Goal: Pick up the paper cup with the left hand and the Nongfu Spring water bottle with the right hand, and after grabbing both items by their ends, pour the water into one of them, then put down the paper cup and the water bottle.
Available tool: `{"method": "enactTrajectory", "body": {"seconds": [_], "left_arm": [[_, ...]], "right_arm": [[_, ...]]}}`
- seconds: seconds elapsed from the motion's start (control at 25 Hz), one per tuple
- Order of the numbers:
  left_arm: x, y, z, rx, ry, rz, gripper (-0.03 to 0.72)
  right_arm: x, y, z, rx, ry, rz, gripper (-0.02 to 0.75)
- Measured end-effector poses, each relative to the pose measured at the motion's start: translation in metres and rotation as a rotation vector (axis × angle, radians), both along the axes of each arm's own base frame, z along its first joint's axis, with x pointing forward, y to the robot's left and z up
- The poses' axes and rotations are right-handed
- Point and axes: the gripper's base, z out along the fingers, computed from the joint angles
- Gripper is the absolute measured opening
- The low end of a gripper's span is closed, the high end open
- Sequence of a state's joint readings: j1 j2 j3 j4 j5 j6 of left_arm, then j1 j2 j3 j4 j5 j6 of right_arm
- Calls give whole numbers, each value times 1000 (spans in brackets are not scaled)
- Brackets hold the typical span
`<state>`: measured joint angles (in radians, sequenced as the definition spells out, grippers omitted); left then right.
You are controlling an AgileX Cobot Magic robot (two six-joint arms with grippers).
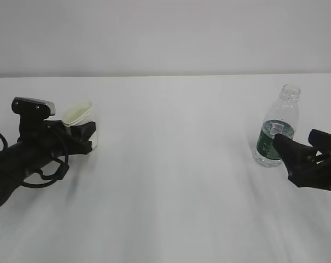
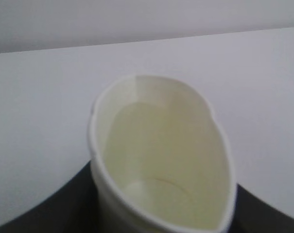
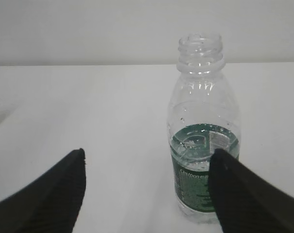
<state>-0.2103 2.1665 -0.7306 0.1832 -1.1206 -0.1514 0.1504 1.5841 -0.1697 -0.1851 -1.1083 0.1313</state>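
I had the left gripper (image 1: 80, 137) clenched on the paper cup (image 1: 80, 116) at the left of the worktop (image 1: 170, 181), squeezing its rim into an oval. In the left wrist view the cup (image 2: 161, 160) looked empty, tilted, jaws pressing its lower sides. On the right, the Nongfu Spring water bottle (image 1: 276, 129) stood upright and capless, water (image 3: 202, 141) up to about its label. My right gripper (image 1: 299, 156) hung released, its fingers (image 3: 244, 194) spread wide; one finger sat in front of the bottle (image 3: 202, 136) rather than beside it. I judged the main risk there: closing from that offset could push or tip the open bottle and spill it. A harder squeeze might also crumple the cup, or let it slip during the pour.
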Motion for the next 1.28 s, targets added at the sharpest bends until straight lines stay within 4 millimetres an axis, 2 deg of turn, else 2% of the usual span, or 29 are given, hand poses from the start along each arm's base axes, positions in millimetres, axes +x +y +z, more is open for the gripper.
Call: {"method": "enactTrajectory", "body": {"seconds": [0.4,0.72,1.28], "left_arm": [[-1,0,-5,1,11,0,456],[0,0,-4,-2,0,-1,566],[-1,-1,-4,1,-2,-13,589]], "right_arm": [[0,1,0,13,5,8,588],[0,1,0,17,6,9,588],[-1,2,0,16,6,16,588]]}}
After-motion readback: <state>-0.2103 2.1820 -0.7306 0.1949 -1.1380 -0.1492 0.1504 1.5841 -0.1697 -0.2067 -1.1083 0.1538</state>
